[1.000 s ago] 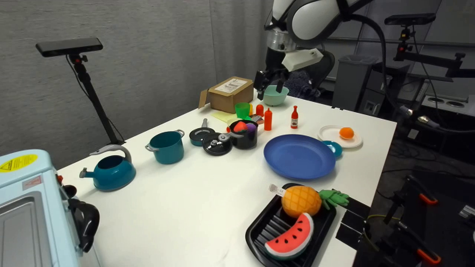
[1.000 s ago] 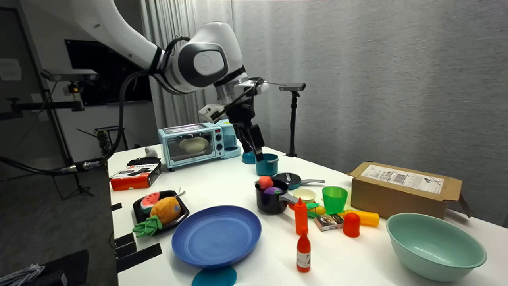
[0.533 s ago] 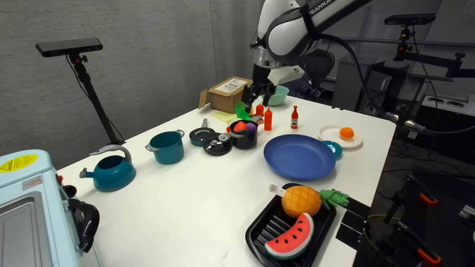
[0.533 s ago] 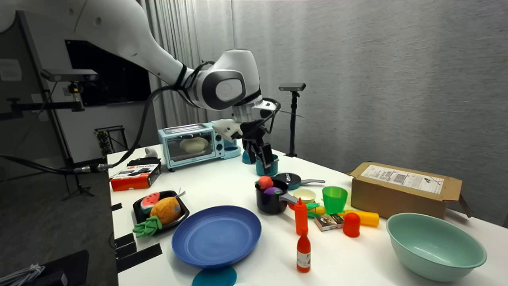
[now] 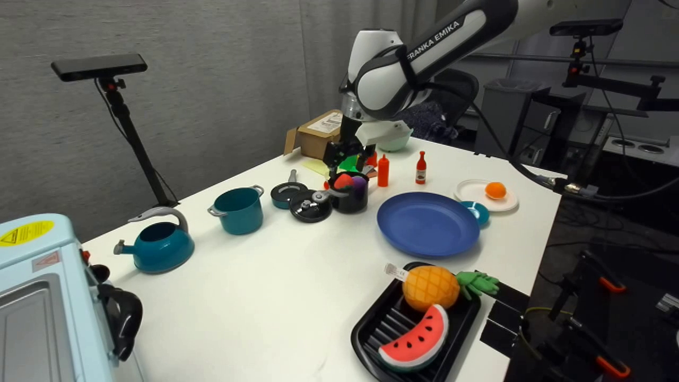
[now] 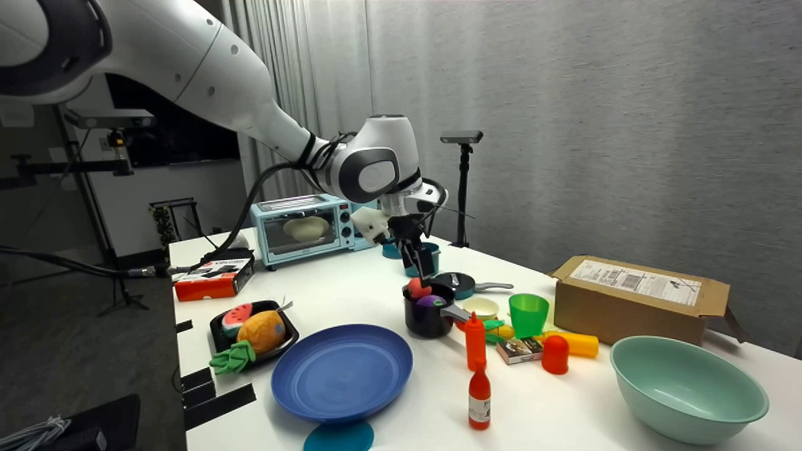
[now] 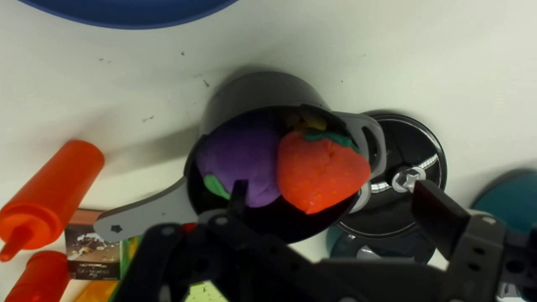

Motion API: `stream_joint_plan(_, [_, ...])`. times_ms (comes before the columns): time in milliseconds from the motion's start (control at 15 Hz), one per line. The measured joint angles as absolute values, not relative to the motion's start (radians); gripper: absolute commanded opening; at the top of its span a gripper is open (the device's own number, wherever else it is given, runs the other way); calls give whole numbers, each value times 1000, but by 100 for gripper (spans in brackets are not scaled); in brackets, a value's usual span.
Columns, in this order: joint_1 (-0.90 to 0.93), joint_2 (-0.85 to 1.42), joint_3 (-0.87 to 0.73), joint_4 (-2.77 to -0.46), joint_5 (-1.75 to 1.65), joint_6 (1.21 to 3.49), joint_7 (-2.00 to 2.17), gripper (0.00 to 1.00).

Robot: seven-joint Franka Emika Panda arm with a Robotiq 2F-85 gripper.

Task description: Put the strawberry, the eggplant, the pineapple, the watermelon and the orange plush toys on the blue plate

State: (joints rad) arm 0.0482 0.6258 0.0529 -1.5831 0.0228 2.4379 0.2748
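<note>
Our gripper [image 7: 335, 199] points downward with its fingers spread wide and nothing in their hold, ready, we judge, to straddle one soft toy.

Going down in size, we start with the toaster oven [image 6: 345, 227], which shows a pale rounded thing [image 6: 306, 229] behind its glass. Next comes our blue plate [image 5: 429, 224], lying between the black tray [image 5: 387, 326] and the black pot [image 7: 266, 90]; we judge that spot handy for carrying from either side, and none of our five toys is on it yet. The tray's raised rim likely keeps its two toys from rolling off. A smaller white plate [image 5: 468, 192] holds one more. The pot stands with its lid [image 7: 402, 147] just beside it, so we can reach in from above.

We find the bulky pineapple [image 5: 431, 288] in the tray, its leafy crown poking past the rim, and the watermelon [image 5: 419, 339] next to it, red face turned up. The eggplant [image 7: 241, 157] sits in the pot, seemingly pressed against the strawberry [image 7: 321, 174]; the orange [image 5: 495, 190] rests on the white plate. In both exterior views our gripper hangs just over the pot, and in the wrist view the strawberry lies between the fingertips, so we expect it to go first, perhaps tugging the eggplant along. A yellowish thing [image 7: 308, 121] beside them we cannot make out.
</note>
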Motion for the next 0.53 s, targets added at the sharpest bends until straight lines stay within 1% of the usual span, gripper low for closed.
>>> stream_joint_plan(67, [55, 639, 50, -1569, 23, 2439, 282, 69])
stream_joint_plan(267, [77, 670, 29, -1548, 20, 2437, 284, 43])
stream_joint_plan(533, [87, 686, -1, -1547, 17, 2437, 284, 14])
